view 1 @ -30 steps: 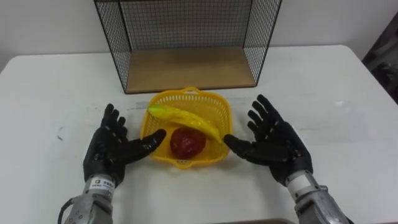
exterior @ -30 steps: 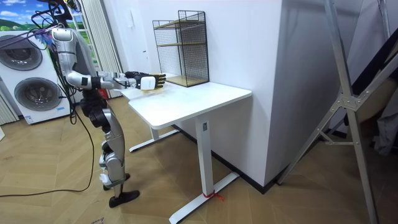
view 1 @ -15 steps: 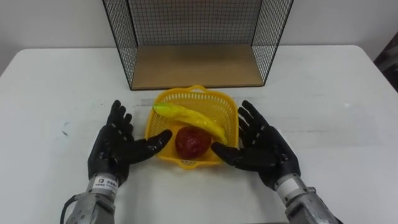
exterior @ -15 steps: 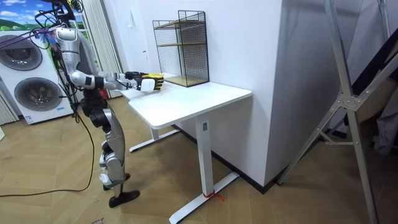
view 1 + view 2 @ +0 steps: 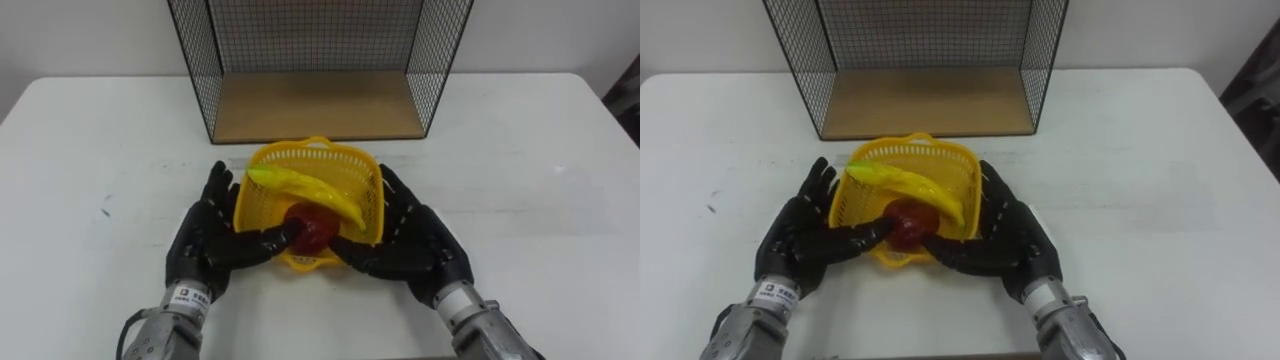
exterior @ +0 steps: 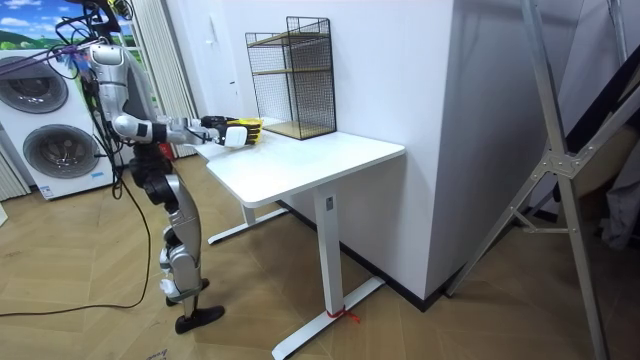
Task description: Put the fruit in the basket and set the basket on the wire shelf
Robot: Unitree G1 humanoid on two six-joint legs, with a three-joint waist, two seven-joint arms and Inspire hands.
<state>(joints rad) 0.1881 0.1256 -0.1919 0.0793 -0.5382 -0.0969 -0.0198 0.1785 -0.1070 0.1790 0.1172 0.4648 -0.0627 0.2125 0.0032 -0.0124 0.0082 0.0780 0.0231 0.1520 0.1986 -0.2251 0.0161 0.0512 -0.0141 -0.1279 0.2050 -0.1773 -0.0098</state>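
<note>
A yellow plastic basket [image 5: 357, 172] [image 5: 864, 208] stands on the white table [image 5: 520, 150] just in front of the wire shelf [image 5: 315, 103] [image 5: 925, 100]. Inside it lie a yellow banana [image 5: 305, 188] [image 5: 908, 187] and a red apple [image 5: 311, 226] [image 5: 910, 221]. My left hand [image 5: 213, 240] [image 5: 803, 240] lies flat against the basket's left side, fingers straight and thumb across its front rim. On the basket's right side my right hand [image 5: 410, 243] [image 5: 1002, 240] presses the same way, open. In the room view I stand at the table's end with both arms held out over the basket [image 6: 246, 124].
The wire shelf [image 6: 292, 75] is a black mesh box with a wooden floor, open toward me, at the table's far edge. White washing machines [image 6: 45, 130] stand behind me in the room view. Bare tabletop lies on both sides of the basket.
Both hands have closed in from the sides and now touch the basket; a second ago they stood apart from it. The basket and fruit have not moved.
</note>
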